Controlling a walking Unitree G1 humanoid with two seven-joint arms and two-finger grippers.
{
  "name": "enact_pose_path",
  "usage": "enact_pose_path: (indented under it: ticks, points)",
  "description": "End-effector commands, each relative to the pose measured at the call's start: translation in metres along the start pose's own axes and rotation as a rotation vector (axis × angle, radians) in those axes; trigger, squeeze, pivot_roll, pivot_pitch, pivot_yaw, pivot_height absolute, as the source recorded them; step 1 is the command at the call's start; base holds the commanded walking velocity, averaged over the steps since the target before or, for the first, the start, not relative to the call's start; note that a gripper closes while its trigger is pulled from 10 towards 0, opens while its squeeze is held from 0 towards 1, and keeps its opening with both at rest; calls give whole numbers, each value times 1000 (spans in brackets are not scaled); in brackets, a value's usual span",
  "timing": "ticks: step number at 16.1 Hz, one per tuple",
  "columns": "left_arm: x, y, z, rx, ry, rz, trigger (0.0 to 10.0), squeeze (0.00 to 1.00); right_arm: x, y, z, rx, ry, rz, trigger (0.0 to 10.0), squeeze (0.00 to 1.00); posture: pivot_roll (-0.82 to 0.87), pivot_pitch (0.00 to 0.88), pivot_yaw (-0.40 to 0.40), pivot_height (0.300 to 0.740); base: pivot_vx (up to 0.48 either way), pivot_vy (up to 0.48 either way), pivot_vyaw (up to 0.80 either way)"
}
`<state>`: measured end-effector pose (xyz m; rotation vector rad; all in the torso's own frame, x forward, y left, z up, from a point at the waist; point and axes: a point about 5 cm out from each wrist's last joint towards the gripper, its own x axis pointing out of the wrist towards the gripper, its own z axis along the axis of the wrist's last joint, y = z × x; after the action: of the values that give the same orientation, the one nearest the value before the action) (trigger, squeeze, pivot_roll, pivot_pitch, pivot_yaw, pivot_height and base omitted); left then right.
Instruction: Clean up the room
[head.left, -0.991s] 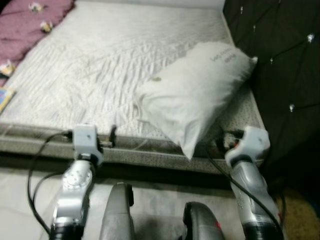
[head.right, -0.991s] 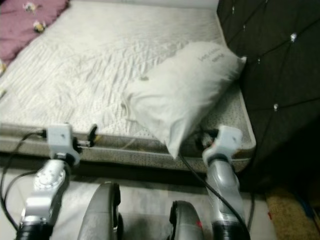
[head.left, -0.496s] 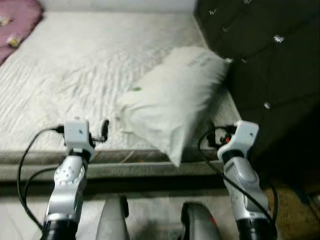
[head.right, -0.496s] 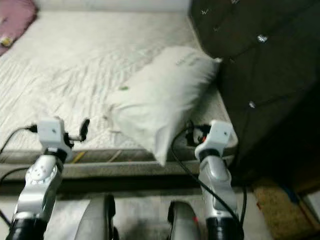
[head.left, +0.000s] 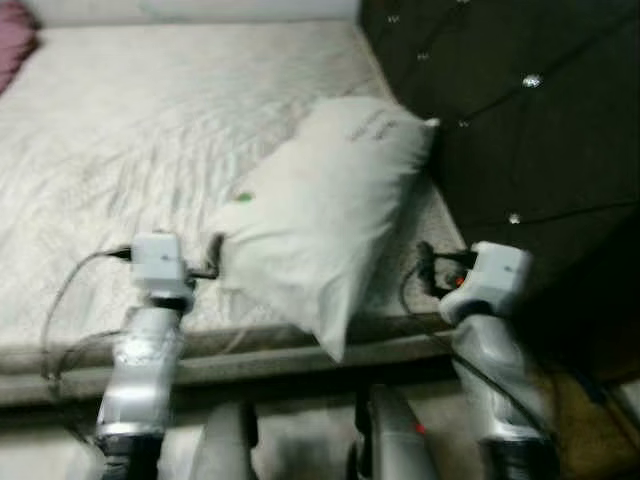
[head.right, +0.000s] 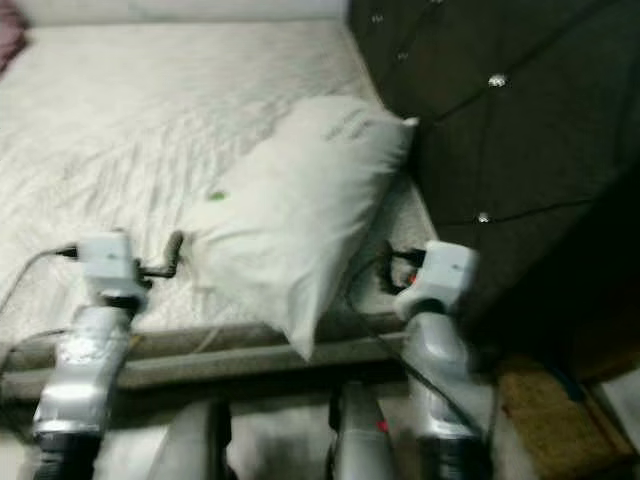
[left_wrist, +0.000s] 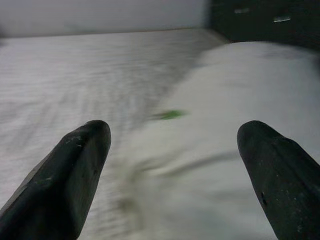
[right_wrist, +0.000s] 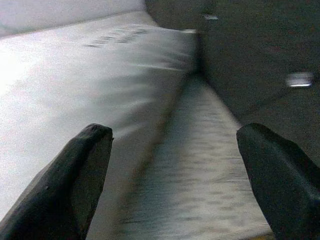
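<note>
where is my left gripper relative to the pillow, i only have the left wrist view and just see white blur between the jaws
Observer: The left gripper sits at the pillow's near-left edge, above the mattress.
Operator: is the pillow flat on the bed
Observer: No, its far corner leans against the dark tufted headboard, and its near corner hangs past the mattress edge.
Operator: where's the other arm
Observer: The right gripper is on the pillow's other side, jaws open, beside the headboard.
</note>
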<state>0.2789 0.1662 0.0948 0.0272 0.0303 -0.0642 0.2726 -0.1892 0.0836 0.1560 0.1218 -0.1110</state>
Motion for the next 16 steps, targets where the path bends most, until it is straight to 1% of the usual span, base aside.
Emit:
enact_pose_path:
  ticks: [1,3,6,8,11,13,15,16]
  points:
    - [-2,9,0,26,3,16,10000,0,2,7,5,15,-19,20,10000,0,-8,72,-10,628,330,0,0]
    - [-2,8,0,26,4,16,10000,0,2,8,4,18,-20,22,10000,0,-8,72,-10,628,321,0,0]
    - [-3,8,-3,33,19,36,10000,0,1,9,4,21,-17,37,10000,0,-9,77,-11,628,0,0,0]
    - [-3,9,-4,35,26,50,10000,0,0,10,3,24,-17,55,10000,0,-6,77,-14,618,0,0,0]
    - [-4,11,-5,48,36,76,10000,0,0,15,0,1,5,104,10000,0,-6,80,-17,583,0,0,0]
    - [-5,11,-5,50,36,79,10000,0,0,18,-1,-3,10,123,10000,0,-5,81,-17,573,0,0,0]
    - [-5,11,-6,55,38,88,10000,0,-1,22,-4,-25,29,162,10000,0,-4,82,-16,573,0,0,0]
    - [-8,15,-7,66,47,111,10000,0,-3,31,-12,-79,81,237,10000,0,5,90,-20,573,0,0,0]
